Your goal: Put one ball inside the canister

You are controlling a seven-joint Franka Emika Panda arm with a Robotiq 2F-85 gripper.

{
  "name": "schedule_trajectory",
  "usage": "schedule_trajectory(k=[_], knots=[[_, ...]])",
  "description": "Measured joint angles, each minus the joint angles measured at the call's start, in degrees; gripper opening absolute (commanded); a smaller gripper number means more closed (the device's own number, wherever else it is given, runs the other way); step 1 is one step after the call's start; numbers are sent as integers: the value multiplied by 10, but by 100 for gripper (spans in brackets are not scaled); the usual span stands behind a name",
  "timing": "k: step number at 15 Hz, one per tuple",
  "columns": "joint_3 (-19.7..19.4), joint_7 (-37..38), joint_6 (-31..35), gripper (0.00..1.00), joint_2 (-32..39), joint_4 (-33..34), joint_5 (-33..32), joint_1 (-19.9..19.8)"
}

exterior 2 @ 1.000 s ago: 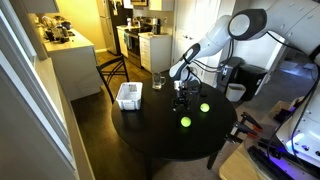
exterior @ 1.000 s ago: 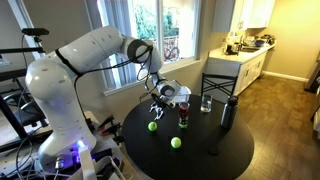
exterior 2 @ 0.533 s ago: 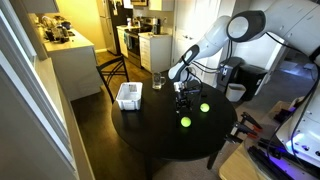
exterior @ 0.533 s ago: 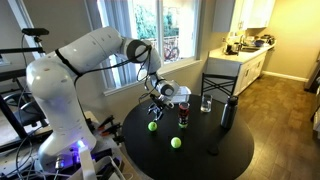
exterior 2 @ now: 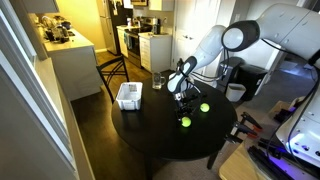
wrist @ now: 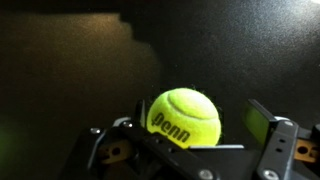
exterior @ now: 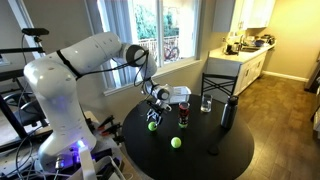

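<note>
Grasping step: the gripper [exterior: 154, 114], spread, straddles the ball [wrist: 185, 117]; next close, lift, carry it to the canister [exterior: 183, 112] at three o'clock.

On the worktop [exterior: 205, 150] I count a ball [exterior: 153, 125] and another ball [exterior: 176, 143], so two; one canister [exterior: 183, 113], one glass [exterior: 206, 104], one bottle [exterior: 229, 113], one bin [exterior 2: 128, 95].

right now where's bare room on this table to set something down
Bare: the table between the free ball and the rim nearest the camera. Crowded: around the canister, glass, bottle and gripper.
</note>
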Motion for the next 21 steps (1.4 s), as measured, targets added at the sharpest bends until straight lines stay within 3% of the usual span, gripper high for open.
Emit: schedule_trajectory(k=[4,5,6,11,17,21], knots=[[0,1,26,100,15,15,-1,9],[0,1,31,75,17,19,-1,10],[0,1,33,74,18,22,-1,10],[-1,1,34,42,20,33,-1,10],[-1,1,36,36,20,39,-1,9],[5,1,83,36,7,39,-1,9]])
